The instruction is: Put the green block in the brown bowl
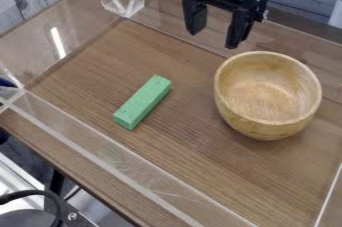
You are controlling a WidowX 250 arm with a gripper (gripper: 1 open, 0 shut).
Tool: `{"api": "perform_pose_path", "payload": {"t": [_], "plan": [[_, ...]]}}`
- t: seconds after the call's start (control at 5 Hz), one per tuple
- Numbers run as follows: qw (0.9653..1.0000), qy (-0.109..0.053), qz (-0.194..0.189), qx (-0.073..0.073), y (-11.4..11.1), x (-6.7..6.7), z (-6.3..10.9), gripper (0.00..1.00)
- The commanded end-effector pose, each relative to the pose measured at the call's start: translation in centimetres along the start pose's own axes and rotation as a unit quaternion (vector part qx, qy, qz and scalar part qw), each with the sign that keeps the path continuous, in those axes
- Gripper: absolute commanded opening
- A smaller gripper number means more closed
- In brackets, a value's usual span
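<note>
Evidently nothing is yet accomplished: the green block (143, 102) is seen lying flat on the table (201, 171), left of the brown bowl (269, 94), which is empty. The gripper (218, 26) is held wide open and empty above the table, behind the bowl.

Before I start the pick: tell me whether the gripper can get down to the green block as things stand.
Probably yes. The open black gripper hangs above the table's far side, and the bright green rectangular block lies alone on bare wood, apart from the round light-brown wooden bowl, with nothing over it.
</note>
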State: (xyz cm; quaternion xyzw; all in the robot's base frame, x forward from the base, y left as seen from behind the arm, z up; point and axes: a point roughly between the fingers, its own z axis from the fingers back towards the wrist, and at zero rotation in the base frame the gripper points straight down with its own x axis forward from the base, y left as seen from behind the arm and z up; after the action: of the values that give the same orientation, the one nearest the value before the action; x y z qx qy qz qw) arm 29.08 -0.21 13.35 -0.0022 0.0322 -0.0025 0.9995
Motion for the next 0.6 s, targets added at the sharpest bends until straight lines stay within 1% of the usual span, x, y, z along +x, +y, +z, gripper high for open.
{"api": "perform_pose_path", "payload": {"t": [0.0, 0.2, 0.4], "plan": [[0.9999, 0.006, -0.008, 0.005, 1.0, -1.2, -0.7, 1.00], [0.9997, 0.010, -0.019, 0.011, 2.3, -3.2, -1.8, 1.00], [0.9996, 0.006, -0.022, 0.014, 3.8, -5.0, -3.0, 1.00]]}}
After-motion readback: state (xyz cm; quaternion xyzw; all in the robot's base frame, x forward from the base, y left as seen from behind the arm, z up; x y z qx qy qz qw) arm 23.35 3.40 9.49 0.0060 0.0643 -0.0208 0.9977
